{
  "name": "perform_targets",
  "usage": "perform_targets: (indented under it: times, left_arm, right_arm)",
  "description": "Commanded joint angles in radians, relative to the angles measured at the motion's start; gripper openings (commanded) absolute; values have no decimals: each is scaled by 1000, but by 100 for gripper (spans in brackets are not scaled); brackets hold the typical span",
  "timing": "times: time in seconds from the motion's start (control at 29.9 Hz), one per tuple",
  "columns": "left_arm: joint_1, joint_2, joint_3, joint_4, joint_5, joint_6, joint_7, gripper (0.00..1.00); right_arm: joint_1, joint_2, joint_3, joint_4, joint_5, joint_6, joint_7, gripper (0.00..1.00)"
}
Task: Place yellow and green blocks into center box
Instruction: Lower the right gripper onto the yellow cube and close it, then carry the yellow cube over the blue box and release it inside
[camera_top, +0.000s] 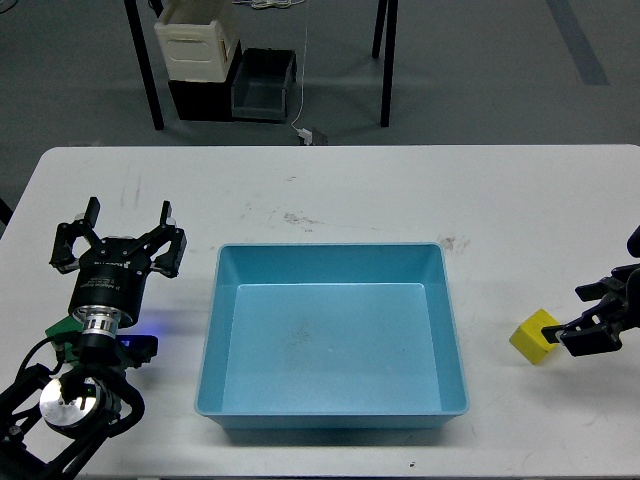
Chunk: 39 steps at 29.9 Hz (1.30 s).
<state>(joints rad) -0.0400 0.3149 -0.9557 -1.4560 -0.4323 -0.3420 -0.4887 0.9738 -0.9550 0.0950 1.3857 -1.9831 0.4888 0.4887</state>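
Observation:
The light-blue tray (330, 247) sits empty in the middle of the white table. The yellow block (535, 335) lies on the table to the right of the tray. My right gripper (578, 314) comes in from the right edge with its fingers apart, just right of the yellow block; the lower finger is at the block's right side. The green block (65, 328) lies at the left, mostly hidden behind my left arm. My left gripper (126, 225) is open and empty, pointing away beyond the green block and left of the tray.
Past the table's far edge, on the floor, stand a cream crate (195, 40) and a dark grey bin (262, 85) between black table legs. A small grey object on a cord (310, 133) lies near the far edge.

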Motion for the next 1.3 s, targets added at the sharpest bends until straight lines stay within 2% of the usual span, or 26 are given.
perform_targets:
  times: [0.0,0.27,0.64,0.7,0.84,0.97,1.1,1.17,1.27]
  left_arm:
    - [0,-5,0,2,0,0,0,100]
    - [-1,-5,0,3,1,1,0,100]
    - [-3,-17,-1,23,1,0,0,100]
    - [-3,-17,-1,26,1,0,0,100]
    - [-4,-17,-1,32,1,0,0,100]
    - [-3,-17,-14,39,1,0,0,100]
    - [-3,-17,-14,39,1,0,0,100]
    - [-4,-19,-14,39,1,0,0,100]
    - [-5,-19,-15,39,0,0,0,100]
  right_arm:
    - [3,41,-12,-36,0,0,0,100]
    - [-7,94,-20,-114,1,0,0,99]
    - [-4,139,-87,-129,3,0,0,94]
    - [-1,148,-87,-151,4,0,0,88]
    - [2,194,-87,-175,6,0,0,82]
    - [5,205,-87,-178,4,0,0,56]
    - [6,202,-86,-177,10,0,0,37]
    - [11,196,-80,-175,15,0,0,30]
    - [71,170,-34,-169,33,0,0,25]
